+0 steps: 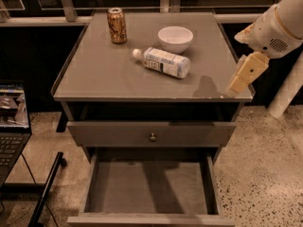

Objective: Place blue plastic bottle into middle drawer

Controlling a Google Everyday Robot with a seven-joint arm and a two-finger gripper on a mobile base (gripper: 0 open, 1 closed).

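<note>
The blue plastic bottle (pixel 163 62) lies on its side on the grey cabinet top (pixel 104 70), white cap pointing left, just in front of a white bowl. The middle drawer (pixel 149 188) is pulled out below, and its flat grey floor is bare. My gripper (pixel 238 83) hangs at the cabinet top's front right corner, to the right of the bottle and apart from it, and it holds nothing. Its shadow falls on the top beside it.
A gold-brown drink can (pixel 117 25) stands at the back left of the top. The white bowl (pixel 175 39) sits at the back centre. A shut drawer front with a small round knob (pixel 152 137) is above the open drawer. A laptop (pixel 12 122) is at the left.
</note>
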